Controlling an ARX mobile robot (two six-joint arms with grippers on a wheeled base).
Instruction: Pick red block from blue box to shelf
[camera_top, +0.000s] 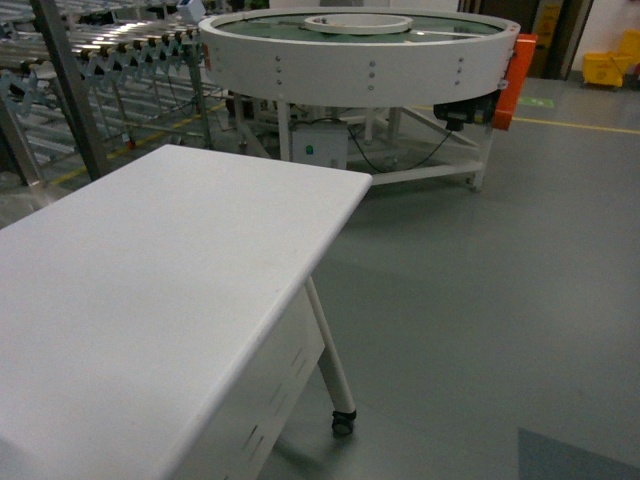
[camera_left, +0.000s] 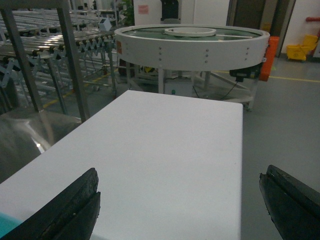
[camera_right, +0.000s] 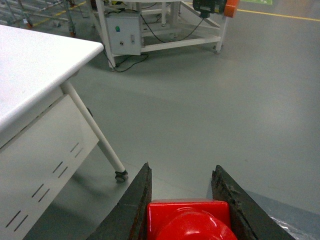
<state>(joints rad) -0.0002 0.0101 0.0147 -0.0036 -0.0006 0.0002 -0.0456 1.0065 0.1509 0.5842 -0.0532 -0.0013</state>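
- One red block (camera_right: 189, 219) sits tight between my right pincer (camera_right: 186, 200)'s two dark fingers, with its round stud facing my camera. My right pincer is closed on it.
- My left pincer (camera_left: 182, 205) is wide open and holds nothing. Its two black fingers sit far apart at the bottom of its own view.
- Just under my left pincer is the white table (camera_left: 165, 150). A tiny bit of pale turquoise shows at the corner beside my left finger. It may be the blue box, but I cannot tell.
- Below and ahead of my right pincer is bare grey floor (camera_right: 225, 100), with the table's wheeled leg (camera_right: 100, 140) off to its left.
- Far ahead and to the left of both pincers stands the shiny steel shelf (camera_top: 80, 60). A big round white machine (camera_top: 365, 55) stands further ahead.
- I think the picking part is done, since the block is out and in my grip. What is left is carrying it over to the shelf and setting it down there.
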